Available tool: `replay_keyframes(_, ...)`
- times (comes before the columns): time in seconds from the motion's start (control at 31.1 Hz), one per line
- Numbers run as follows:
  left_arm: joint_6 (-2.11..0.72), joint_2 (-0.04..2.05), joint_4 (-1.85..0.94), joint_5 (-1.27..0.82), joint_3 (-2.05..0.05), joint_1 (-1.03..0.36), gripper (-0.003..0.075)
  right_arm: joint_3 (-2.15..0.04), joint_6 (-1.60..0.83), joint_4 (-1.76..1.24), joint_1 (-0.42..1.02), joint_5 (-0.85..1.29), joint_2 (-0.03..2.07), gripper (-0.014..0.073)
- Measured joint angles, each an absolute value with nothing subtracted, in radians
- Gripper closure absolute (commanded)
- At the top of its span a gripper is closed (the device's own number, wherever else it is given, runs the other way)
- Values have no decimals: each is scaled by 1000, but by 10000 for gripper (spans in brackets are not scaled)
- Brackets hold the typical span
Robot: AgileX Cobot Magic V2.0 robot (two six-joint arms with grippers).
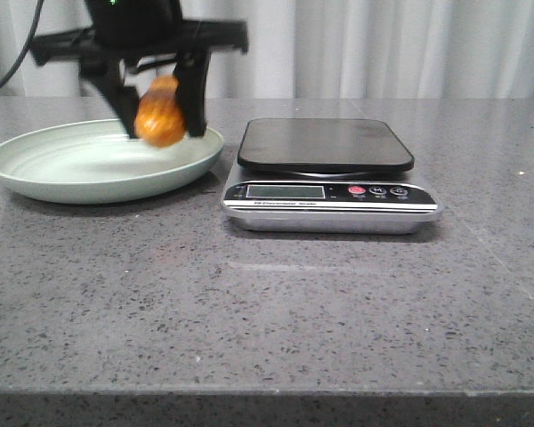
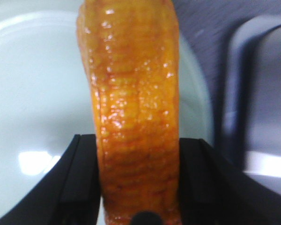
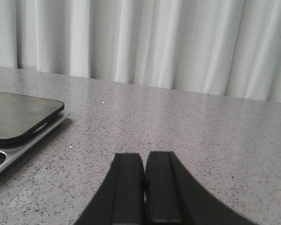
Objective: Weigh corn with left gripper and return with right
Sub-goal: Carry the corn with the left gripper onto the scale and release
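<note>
Carrying the corn (image 1: 160, 112) across to the scale (image 1: 325, 147) is the step I judge to be in hand, and I'd do it by keeping the cob high enough to pass the plate's (image 1: 36, 182) rim and the edge of the black weighing platform, then lowering it onto the middle of that platform so it cannot roll off toward the display. My left gripper (image 1: 157, 114) is clamped on the corn, one black finger on each side of it, and the cob hangs clear above the plate's right rim, touching nothing but the fingers; the wrist view shows the cob running lengthwise out between the fingers (image 2: 79, 187) with the pale plate under it and the scale's dark corner beside. That arm comes down from above at the table's far-left part, its fingers pointing down and angled slightly. I'd let go gently, since the glossy cob looks likely to slip or roll. My right gripper (image 3: 144, 187) has its fingers pressed together, empty, held low over the table to the right of the scale and facing the curtain (image 3: 178, 42)
</note>
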State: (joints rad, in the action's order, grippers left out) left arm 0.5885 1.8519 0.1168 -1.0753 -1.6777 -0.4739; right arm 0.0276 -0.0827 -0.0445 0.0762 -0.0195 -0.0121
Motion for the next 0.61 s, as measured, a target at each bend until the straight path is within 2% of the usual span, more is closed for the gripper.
replay_keyframes(0.45,589,1971,89,-1090,-1875,-639,479,28,-83,-44,76,-19,-12,428)
replay_keyframes(0.58,589,2016,86,-1092,-1913,-661,367,28,-83,-44,76,-19,-12,428)
replay_keyframes(0.61,589,2020,84,-1092,-1918,-664,320,28,-83,-44,76,-19,-12,428)
